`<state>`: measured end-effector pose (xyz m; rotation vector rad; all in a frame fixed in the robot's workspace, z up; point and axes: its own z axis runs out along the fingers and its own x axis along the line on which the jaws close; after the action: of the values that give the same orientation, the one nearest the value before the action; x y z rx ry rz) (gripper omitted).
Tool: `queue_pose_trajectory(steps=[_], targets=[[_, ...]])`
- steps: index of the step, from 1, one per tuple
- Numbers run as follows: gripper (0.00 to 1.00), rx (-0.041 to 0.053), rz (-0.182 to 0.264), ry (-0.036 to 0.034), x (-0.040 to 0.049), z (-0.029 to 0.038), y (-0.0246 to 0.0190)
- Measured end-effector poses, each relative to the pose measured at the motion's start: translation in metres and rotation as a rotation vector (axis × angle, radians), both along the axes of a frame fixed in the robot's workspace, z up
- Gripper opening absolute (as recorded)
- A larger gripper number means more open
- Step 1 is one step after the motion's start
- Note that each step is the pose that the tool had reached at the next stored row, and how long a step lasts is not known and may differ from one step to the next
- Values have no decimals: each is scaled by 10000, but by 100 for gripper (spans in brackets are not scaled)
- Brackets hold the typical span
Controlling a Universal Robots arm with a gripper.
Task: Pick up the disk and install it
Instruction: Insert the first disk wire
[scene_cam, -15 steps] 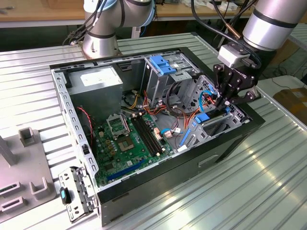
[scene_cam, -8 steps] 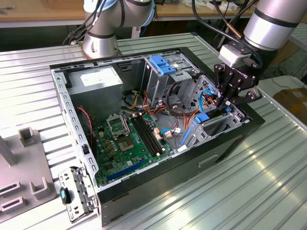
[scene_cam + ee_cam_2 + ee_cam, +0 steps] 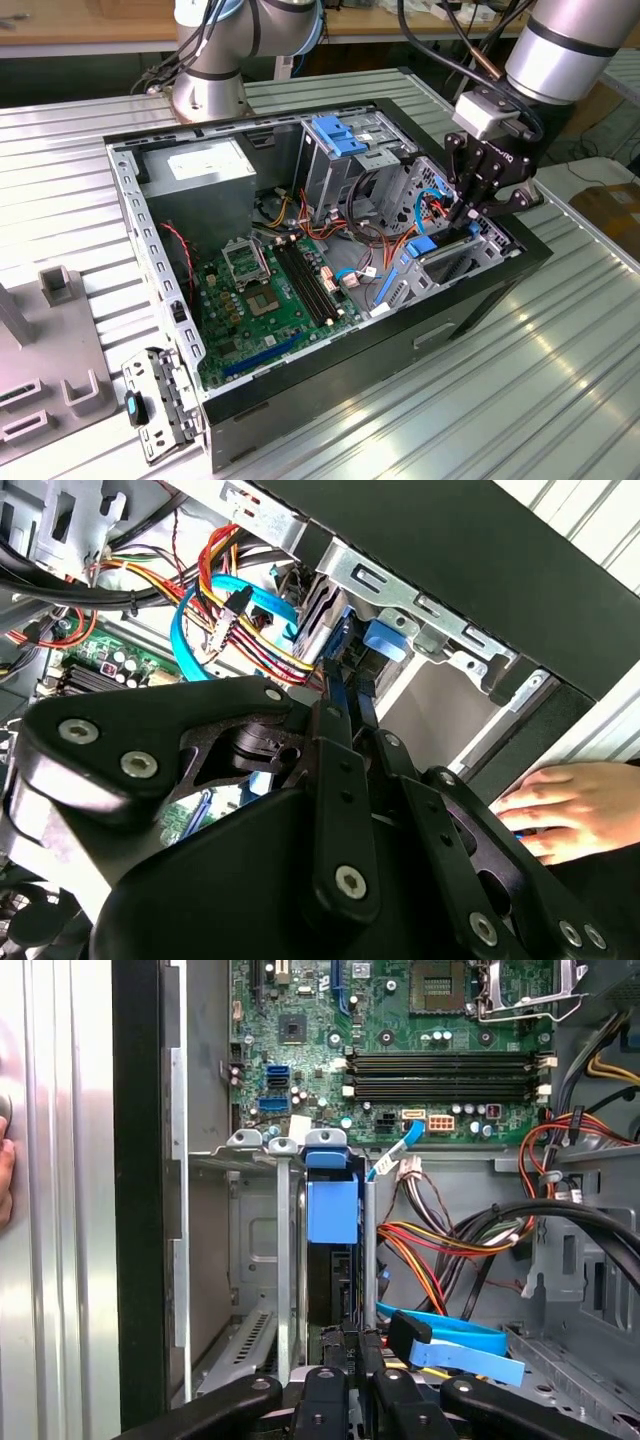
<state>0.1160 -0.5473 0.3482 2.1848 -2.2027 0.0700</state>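
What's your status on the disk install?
Gripper shut on the disk, edge-on. Disk sits partway in the drive bay. A person's hand rests beside the case.

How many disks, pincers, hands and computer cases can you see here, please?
Disk: 1
Pincer: 1
Hand: 1
Computer case: 1
Total: 4
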Motion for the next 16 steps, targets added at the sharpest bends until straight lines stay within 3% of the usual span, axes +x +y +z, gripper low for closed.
queue_pose_trajectory(steps=[5, 6, 7, 8, 14, 16], targets=[[16, 6, -147, 1, 0, 1, 0], [16, 81, -146, 1, 0, 1, -2], [16, 288, -146, 2, 0, 1, -13], [16, 323, -147, 2, 0, 0, -17], [16, 324, -146, 3, 0, 0, -27], [16, 324, -147, 3, 1, 0, -52]])
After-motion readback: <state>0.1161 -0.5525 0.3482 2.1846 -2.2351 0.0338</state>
